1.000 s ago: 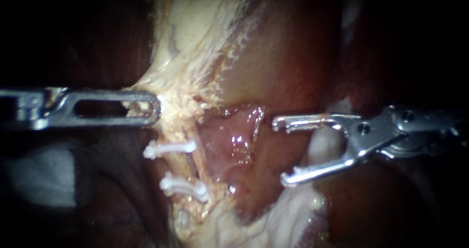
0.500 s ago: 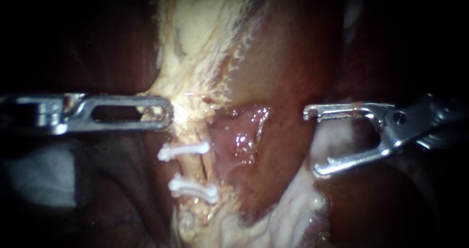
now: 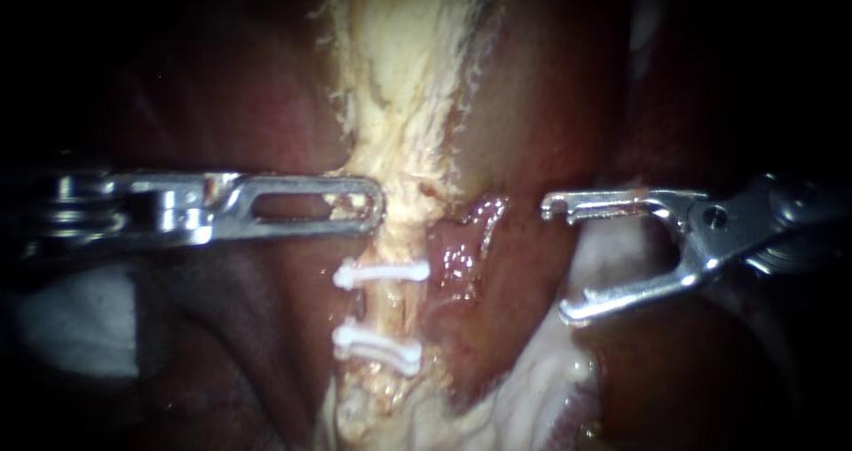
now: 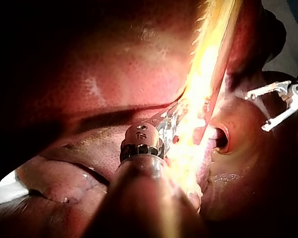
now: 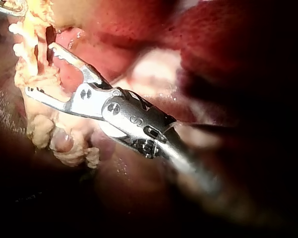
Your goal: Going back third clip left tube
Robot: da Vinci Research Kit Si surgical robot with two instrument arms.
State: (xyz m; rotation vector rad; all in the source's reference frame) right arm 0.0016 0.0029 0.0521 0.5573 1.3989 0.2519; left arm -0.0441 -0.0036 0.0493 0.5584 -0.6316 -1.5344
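Gripping pale tissue (image 3: 404,176) just above the upper clip (image 3: 382,273), the left instrument (image 3: 373,209) is clamped, though glare hides this in its wrist view. The lower clip (image 3: 377,349) crosses the same tube (image 3: 388,313), half hidden by that tissue. The right instrument (image 3: 556,257) is held agape, empty, nearby.

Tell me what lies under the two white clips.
A pale yellowish tube runs under the upper clip and lower clip. Where they cross it, its surface is hidden.

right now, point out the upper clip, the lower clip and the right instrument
upper clip (image 3: 382,273), endoscope view, middle of its bar
lower clip (image 3: 377,347), endoscope view, middle of its bar
right instrument (image 3: 556,259), endoscope view, midway between its open jaws
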